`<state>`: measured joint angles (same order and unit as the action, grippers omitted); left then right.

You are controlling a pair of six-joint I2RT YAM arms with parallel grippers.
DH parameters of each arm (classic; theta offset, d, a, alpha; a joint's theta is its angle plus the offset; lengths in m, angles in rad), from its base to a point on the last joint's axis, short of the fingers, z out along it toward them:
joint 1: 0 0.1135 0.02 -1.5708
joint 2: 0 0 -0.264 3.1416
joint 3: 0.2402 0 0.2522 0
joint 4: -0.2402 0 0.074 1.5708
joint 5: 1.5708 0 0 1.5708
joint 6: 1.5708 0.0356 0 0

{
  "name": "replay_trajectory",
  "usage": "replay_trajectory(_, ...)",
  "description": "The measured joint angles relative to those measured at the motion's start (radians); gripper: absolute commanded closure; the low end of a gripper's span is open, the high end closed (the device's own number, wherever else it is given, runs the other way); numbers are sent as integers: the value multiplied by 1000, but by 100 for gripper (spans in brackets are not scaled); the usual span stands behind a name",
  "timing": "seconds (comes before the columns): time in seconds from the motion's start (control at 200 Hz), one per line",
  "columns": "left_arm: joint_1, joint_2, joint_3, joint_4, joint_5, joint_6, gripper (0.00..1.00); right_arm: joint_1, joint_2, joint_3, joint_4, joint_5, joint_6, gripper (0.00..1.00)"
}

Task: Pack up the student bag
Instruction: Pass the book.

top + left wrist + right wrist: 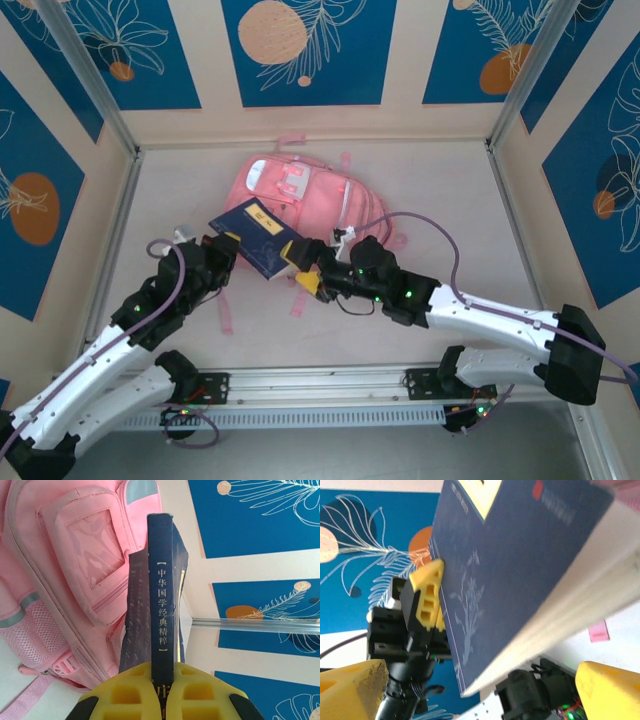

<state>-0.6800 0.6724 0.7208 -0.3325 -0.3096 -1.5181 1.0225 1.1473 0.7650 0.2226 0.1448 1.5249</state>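
Observation:
The student bag (312, 196), a pink backpack, lies flat at the middle of the table, and its clear front pocket (90, 545) shows in the left wrist view. A dark blue book (256, 234) hangs over the bag's near-left edge. My left gripper (165, 669) is shut on the book (161, 585), its yellow fingers (125, 692) pressing both sides of the spine. My right gripper (306, 273) stands open at the book's right corner. In the right wrist view its yellow fingers (355, 686) are spread wide below the book's cover (520, 555), not touching it.
Pink straps (225, 312) trail over the table towards the left arm. A purple cable (430, 232) loops above the right arm. Metal frame posts (118, 215) and blue-patterned walls close in the table, and a rail (320, 380) runs along the near edge.

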Motion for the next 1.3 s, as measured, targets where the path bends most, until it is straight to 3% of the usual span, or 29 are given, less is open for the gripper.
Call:
replay_trajectory(0.25,1,-16,-10,4,5,-22,100,-49,58,15,55,-31,9,4)
replay_trajectory(0.64,1,-21,-14,11,5,-29,100,-47,87,24,80,-43,36,4)
replay_trajectory(1.3,1,-9,-14,22,1,-36,100,91,273,84,187,-21,84,3)
